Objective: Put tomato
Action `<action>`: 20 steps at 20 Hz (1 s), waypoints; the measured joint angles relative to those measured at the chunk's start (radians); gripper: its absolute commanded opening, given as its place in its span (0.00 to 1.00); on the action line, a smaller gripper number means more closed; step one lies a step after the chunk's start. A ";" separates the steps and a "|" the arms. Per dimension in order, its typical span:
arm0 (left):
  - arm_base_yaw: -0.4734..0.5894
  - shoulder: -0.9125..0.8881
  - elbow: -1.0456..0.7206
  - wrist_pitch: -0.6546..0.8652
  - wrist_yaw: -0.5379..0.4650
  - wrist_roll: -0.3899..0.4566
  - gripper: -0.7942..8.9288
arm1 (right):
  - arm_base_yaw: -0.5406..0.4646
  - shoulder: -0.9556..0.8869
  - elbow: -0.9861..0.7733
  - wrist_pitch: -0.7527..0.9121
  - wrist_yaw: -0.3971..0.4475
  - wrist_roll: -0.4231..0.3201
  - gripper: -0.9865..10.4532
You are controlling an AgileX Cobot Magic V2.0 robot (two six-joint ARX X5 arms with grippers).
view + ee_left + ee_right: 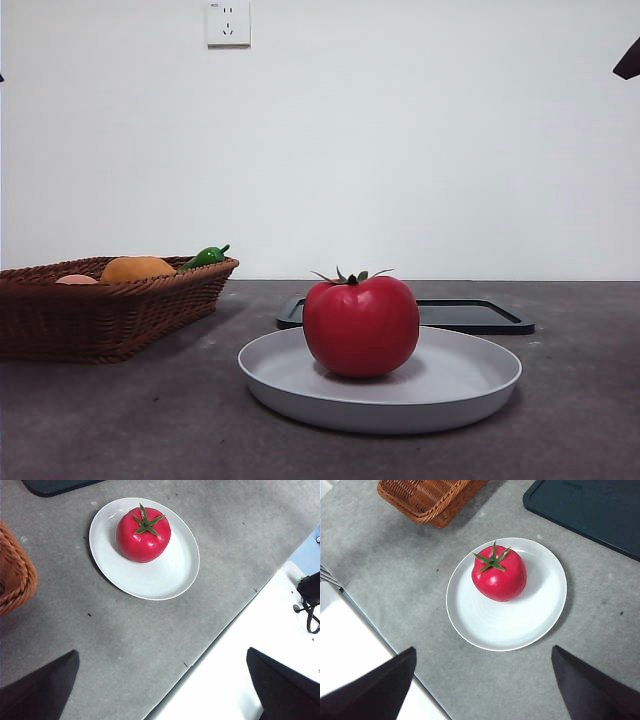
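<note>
The glossy red tomato (360,325) with its green calyx sits upright on a white plate (470,385) in the middle of the grey table. It shows in the left wrist view (143,535) and in the right wrist view (499,574) too. My left gripper (165,690) is open and empty, high above the table's near edge. My right gripper (485,685) is open and empty, also high and back from the plate (520,625). In the front view only a dark tip of an arm (629,58) shows at the top right corner.
A brown wicker basket (100,310) stands at the left with an orange fruit (137,268), a small green pepper (204,257) and a pinkish fruit (77,280). A flat black tray (470,315) lies behind the plate. A wall socket (228,22) is on the white wall.
</note>
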 measured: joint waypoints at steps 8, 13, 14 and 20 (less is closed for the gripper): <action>0.000 -0.001 0.000 0.025 0.000 0.008 0.63 | 0.085 0.132 0.000 0.147 0.000 0.006 0.48; 0.000 0.000 0.000 0.025 0.000 0.008 0.63 | 0.168 0.304 0.001 0.311 0.022 0.012 0.48; 0.000 0.000 0.000 0.025 0.000 0.008 0.63 | 0.181 0.339 0.001 0.340 0.042 0.013 0.48; 0.000 -0.001 0.000 0.026 0.000 0.008 0.63 | 0.239 0.521 0.001 0.488 0.113 0.013 0.48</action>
